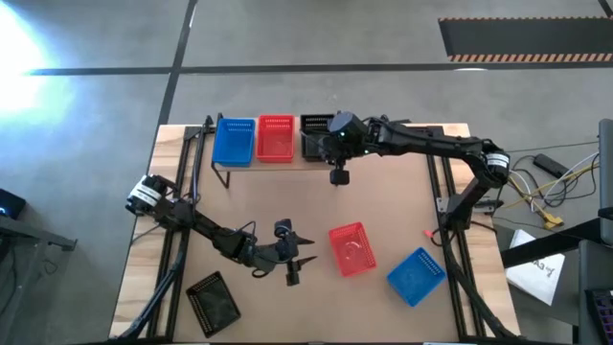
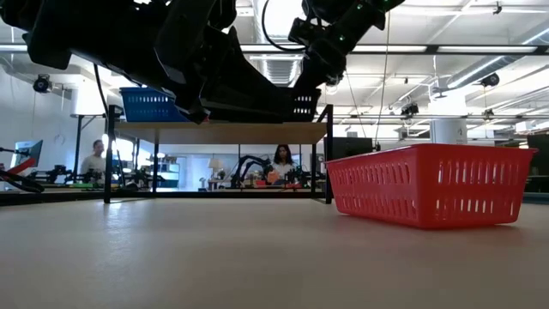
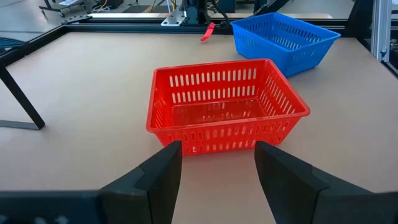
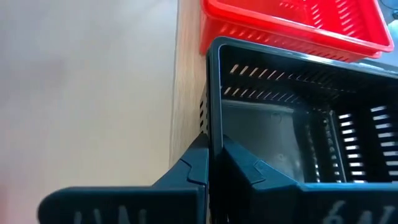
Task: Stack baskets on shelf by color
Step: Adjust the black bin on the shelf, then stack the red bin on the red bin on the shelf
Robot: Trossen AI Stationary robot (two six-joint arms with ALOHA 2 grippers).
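The shelf stands at the table's far edge and carries a blue basket stack, a red basket stack and a black basket at its right end. My right gripper comes down over the black basket's near side and is shut on it. My left gripper is open and hovers low, level with a single red basket that stands on the table just beyond its fingertips; it touches nothing. A blue basket and a black basket also stand on the table. My right gripper pinches the black basket's side wall at its rim, one finger inside the basket and one outside. The fingers come from above, pointing down. The basket is upright on the shelf's plank, beside the red stack.
The shelf's black legs stand on the far part of the table. Black frame rails run along the table's left and right edges. A small red object lies near the right rail. People show in the room behind.
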